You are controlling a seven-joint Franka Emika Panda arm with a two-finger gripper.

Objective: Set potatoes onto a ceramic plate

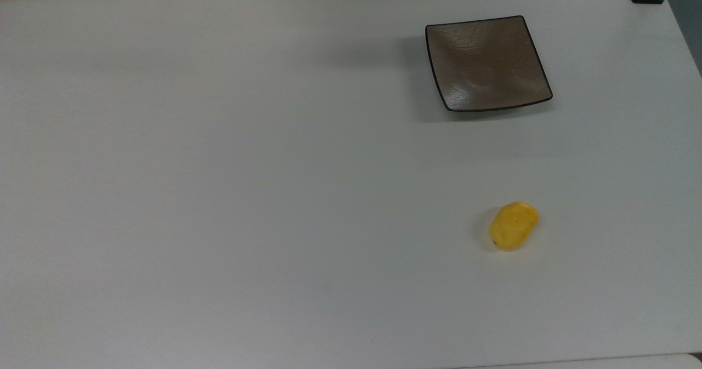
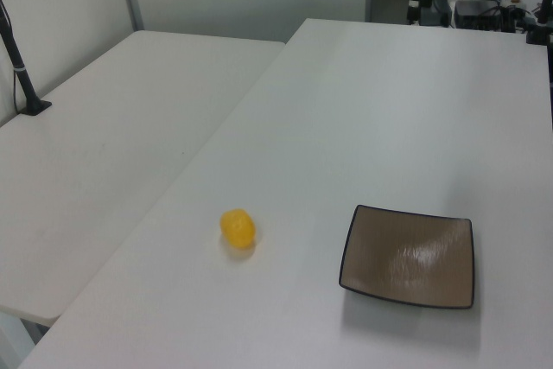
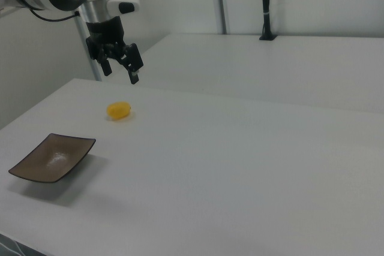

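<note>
In the right view, nearest you, the square ceramic plate [image 3: 53, 157] is sitting on the white table [image 3: 240, 166] with nothing in it, its glossy brown surface catching a little light. Beyond the plate, the yellow potato [image 3: 119, 110] is lying on the bare tabletop, apart from the plate and touching nothing but the table. Farther back and higher, you are seeing the gripper [image 3: 120, 70] hanging in the air above the potato, slightly toward the right view's right, well clear of it. Its two black fingers [image 3: 135, 65] are standing apart with a visible gap and holding nothing.

In the top view, the potato [image 1: 513, 225] is lying with its long axis running diagonally, from lower left to upper right, with a tiny dark spot at the lower-left end. The plate [image 1: 487, 63] is sitting farther up the top view, almost straight above the potato, and it is empty.

In the left view, the potato [image 2: 238, 227] is resting to the left of the plate [image 2: 408, 256], well in from the table's edge.
</note>
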